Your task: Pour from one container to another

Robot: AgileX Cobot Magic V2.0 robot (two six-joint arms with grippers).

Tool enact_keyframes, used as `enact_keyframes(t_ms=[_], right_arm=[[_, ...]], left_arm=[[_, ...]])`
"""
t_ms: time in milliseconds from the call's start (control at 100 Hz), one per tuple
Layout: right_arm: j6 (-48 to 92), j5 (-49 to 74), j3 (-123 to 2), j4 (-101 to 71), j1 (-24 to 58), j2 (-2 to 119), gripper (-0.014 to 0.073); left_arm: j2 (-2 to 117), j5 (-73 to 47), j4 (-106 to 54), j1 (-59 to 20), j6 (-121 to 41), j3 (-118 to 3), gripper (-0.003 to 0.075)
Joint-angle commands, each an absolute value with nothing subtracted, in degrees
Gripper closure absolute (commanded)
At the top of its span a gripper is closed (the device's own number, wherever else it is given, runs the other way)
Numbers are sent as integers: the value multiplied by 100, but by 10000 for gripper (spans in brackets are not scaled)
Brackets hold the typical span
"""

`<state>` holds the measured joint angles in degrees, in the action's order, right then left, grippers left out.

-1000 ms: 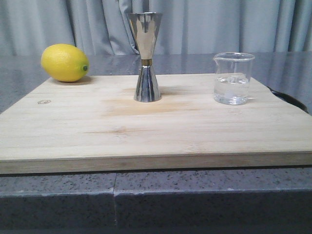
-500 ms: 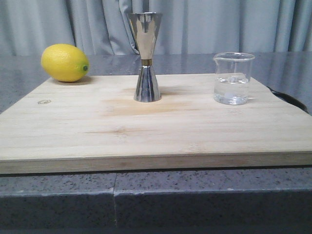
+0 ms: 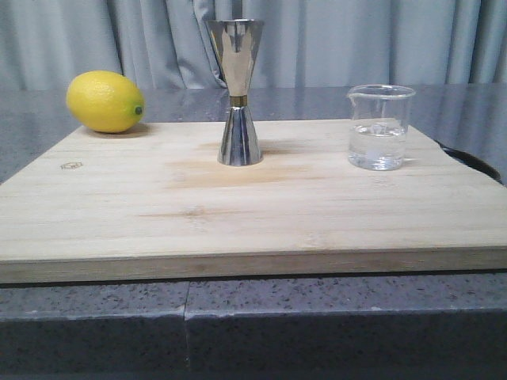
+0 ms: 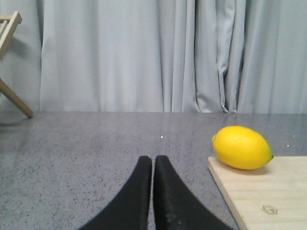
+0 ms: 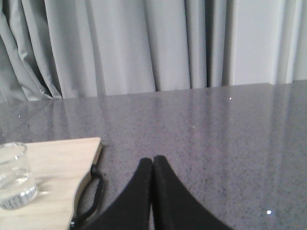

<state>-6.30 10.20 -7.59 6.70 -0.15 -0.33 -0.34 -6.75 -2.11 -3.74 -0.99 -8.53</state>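
A small clear glass beaker (image 3: 380,127), part full of clear liquid, stands on the right of the wooden board (image 3: 238,206); it also shows in the right wrist view as the beaker (image 5: 13,176). The tall steel jigger (image 3: 238,91) with a gold waist band stands upright at the board's middle back. Neither arm appears in the front view. My left gripper (image 4: 153,160) is shut and empty over the grey counter, left of the board. My right gripper (image 5: 153,160) is shut and empty over the counter, right of the board.
A yellow lemon (image 3: 104,101) lies on the board's far left corner, seen too as the lemon (image 4: 242,147). A black handle (image 5: 93,194) hangs on the board's right edge. Grey curtains close the back. A wooden frame (image 4: 9,57) stands far left.
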Motion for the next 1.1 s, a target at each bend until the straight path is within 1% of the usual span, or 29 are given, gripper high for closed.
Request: enact_keyframes(t_ms=[0,90,180,360,500,1090], right_arm=[[-611,1042,-1432,797,-44,230,665],[-549,1530,-1999,967,-44,626,665],[-189,1987,-2559,991,-44,1074,665],[0,2465,-3353,991,-44,1843,665],[0,2362,-3421,970,-44,2077,665],[0,2414,-3421,970,-44,2091,665]], left_arm=[[199,-801,-263,-359,-68,-1531,739],[540,-1230,-263,-359,-68,-2011,739],[930,-1474,-263,-359,-68,-2475,739],[1587,-1524,-288,-359,-68,-3079,739],[1762,-1452,-307,-359,-68,-3099,739],[1775,-1441,-307,-359,-68,-3099,739]])
